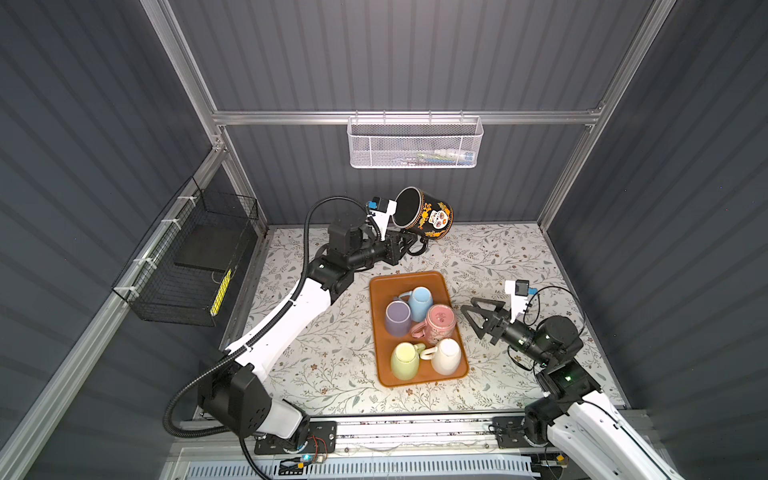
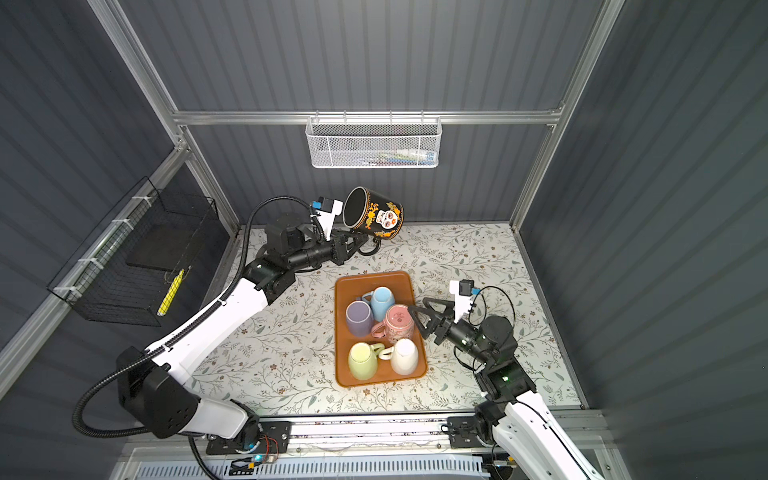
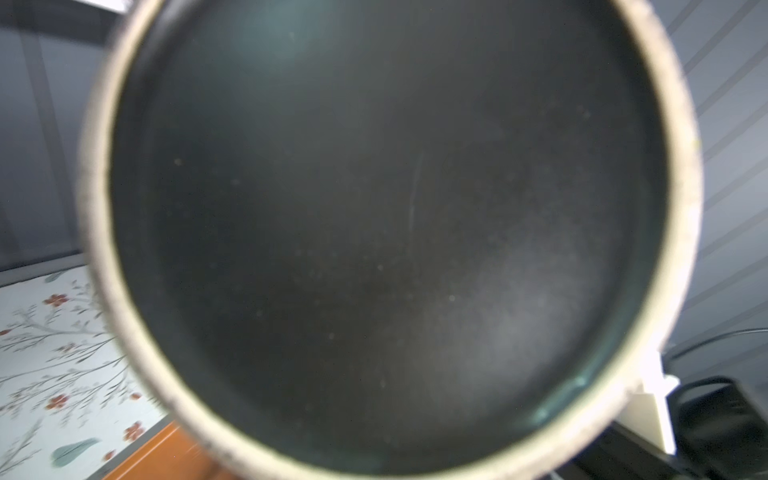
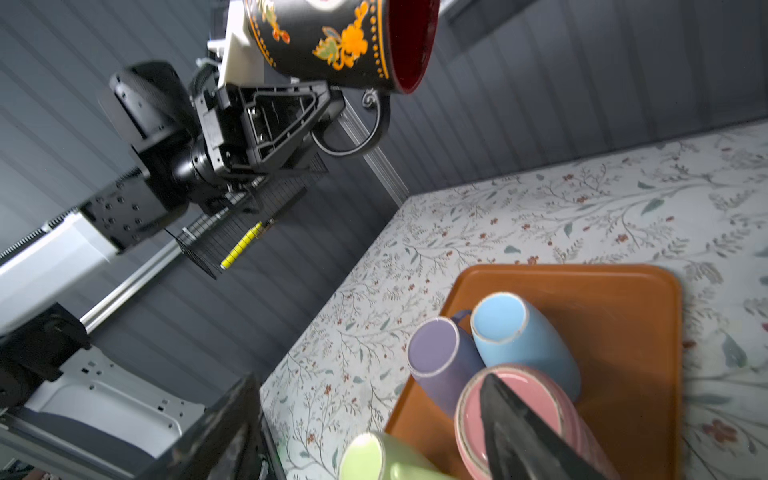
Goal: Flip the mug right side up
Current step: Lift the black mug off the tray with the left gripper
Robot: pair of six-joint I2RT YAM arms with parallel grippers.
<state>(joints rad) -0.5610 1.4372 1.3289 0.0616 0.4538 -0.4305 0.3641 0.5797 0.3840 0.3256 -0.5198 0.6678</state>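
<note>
The mug [image 1: 428, 216] [image 2: 376, 214] is black with a skull and orange flowers. It hangs on its side in the air above the table's back edge. My left gripper [image 1: 409, 245] [image 2: 358, 246] is shut on its curled handle [image 4: 365, 133]. Its dark base [image 3: 386, 232] fills the left wrist view and hides the jaws there. Its red-lined mouth [image 4: 415, 41] faces away from that arm. My right gripper [image 1: 471, 309] [image 2: 419, 309] [image 4: 374, 415] stands open and holds nothing at the tray's right edge. One of its fingers [image 4: 519, 419] is over the pink mug [image 4: 471, 411].
An orange tray [image 1: 376, 332] [image 2: 340, 332] on the flowered table holds several upturned mugs: blue [image 1: 419, 303], purple [image 1: 397, 318], pink [image 1: 440, 320], green [image 1: 405, 359] and white [image 1: 446, 355]. A black wire basket [image 1: 187, 266] hangs on the left wall. A white basket [image 1: 415, 143] hangs at the back.
</note>
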